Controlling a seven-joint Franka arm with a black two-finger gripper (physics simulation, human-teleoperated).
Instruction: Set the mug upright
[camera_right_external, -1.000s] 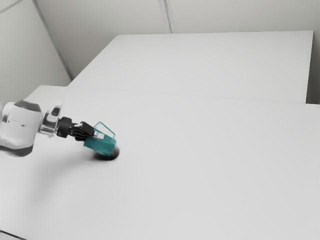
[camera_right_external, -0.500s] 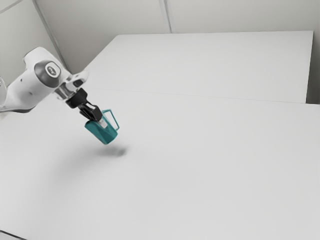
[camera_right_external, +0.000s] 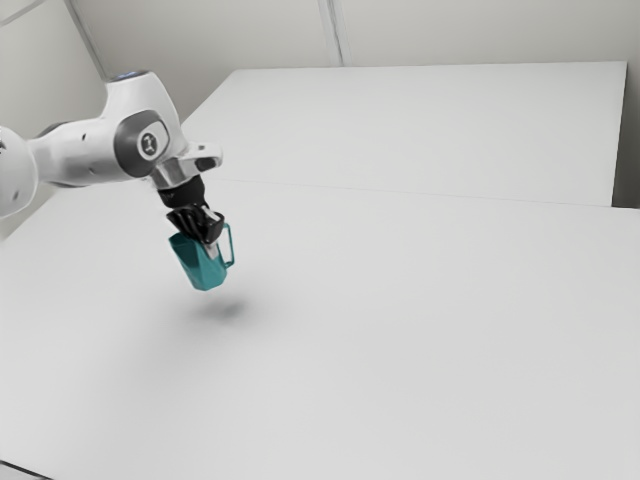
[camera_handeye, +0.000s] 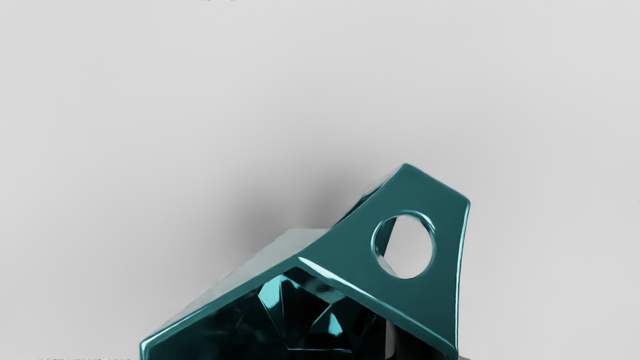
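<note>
teal mug (camera_right_external: 202, 267) held tilted above the table (camera_right_external: 420, 340) by the tool (camera_right_external: 209, 246); likely rigid, light and slippery; wall (camera_handeye: 280, 256) near the rim (camera_handeye: 225, 301) should offer firm hold.

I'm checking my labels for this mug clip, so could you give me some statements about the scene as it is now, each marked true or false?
1. The gripper is holding the mug. True.
2. The mug rests on the table. False: it hangs above the table, with its shadow apart below it.
3. The mug's handle is on the side toward the exterior view's right. True.
4. The mug is upside down. False: its opening faces up toward the hand, and the wrist view looks into it.
5. The mug is bright red. False: it is teal.
6. The mug leans somewhat in the exterior view. True.
</note>
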